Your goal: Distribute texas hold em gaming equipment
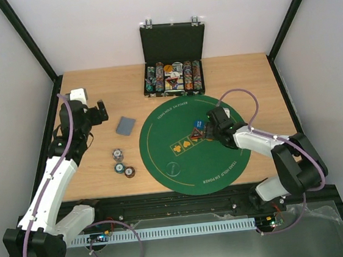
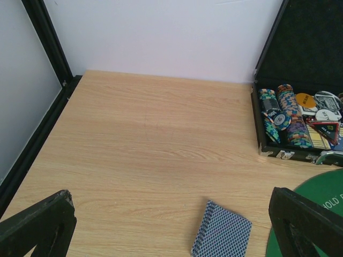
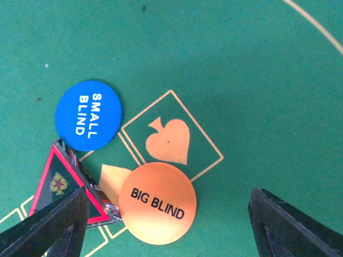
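Observation:
On the green round mat (image 1: 181, 164) lie a blue "SMALL BLIND" button (image 3: 89, 115), an orange "BIG BLIND" button (image 3: 157, 203) and a black-and-red triangular marker (image 3: 60, 186), close together by the printed spade. My right gripper (image 3: 166, 227) hovers low over them, open, its fingers (image 3: 292, 225) standing either side of the orange button without touching it. A grey-blue deck of cards (image 2: 222, 235) lies on the wood left of the mat. Three striped chips (image 1: 122, 164) sit nearer the front. My left gripper (image 2: 171, 225) is open high over the wood, holding nothing.
A black hinged case (image 1: 174, 76) stands open at the back, filled with chip rows (image 2: 286, 115) and other buttons. Black frame posts and white walls bound the table on the left, right and back. The right gripper (image 1: 207, 131) sits over the mat's middle.

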Controlling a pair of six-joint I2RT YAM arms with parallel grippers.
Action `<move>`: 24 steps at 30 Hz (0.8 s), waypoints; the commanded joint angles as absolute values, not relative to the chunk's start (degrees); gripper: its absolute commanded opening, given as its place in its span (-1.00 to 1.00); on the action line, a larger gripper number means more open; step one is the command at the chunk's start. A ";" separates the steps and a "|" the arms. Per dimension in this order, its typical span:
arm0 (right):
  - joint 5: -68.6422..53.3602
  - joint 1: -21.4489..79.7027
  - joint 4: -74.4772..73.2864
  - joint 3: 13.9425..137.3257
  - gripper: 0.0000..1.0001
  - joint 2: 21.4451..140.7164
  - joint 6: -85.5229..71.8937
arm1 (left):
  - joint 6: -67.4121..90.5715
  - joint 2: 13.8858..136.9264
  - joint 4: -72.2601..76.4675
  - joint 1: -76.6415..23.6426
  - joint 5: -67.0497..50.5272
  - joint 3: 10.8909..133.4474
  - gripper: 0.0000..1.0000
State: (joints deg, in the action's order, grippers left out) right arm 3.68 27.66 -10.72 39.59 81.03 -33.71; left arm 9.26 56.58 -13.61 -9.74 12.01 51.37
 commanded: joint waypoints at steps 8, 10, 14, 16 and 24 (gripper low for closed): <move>-1.06 24.79 -4.37 40.07 0.32 86.32 -31.89 | 9.58 57.56 -13.45 -9.91 10.99 51.00 0.99; -1.05 24.79 -3.61 40.98 0.26 87.72 -31.24 | 9.60 57.85 -13.58 -9.93 11.03 50.98 0.99; -1.71 24.73 -2.59 44.27 0.15 91.91 -30.05 | 9.67 57.79 -13.55 -9.87 10.72 51.06 0.99; -2.79 24.74 -2.59 46.48 0.08 94.28 -29.97 | 9.62 57.69 -13.56 -9.89 10.87 50.98 0.99; -8.23 24.78 -1.55 50.96 -0.15 101.37 -30.35 | 9.75 57.70 -13.58 -9.93 10.46 50.99 0.99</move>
State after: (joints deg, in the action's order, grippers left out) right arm -3.95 24.93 -3.16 48.80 98.32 -30.61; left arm 9.45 57.78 -13.63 -9.74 10.87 51.35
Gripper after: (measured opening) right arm 0.452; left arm 0.995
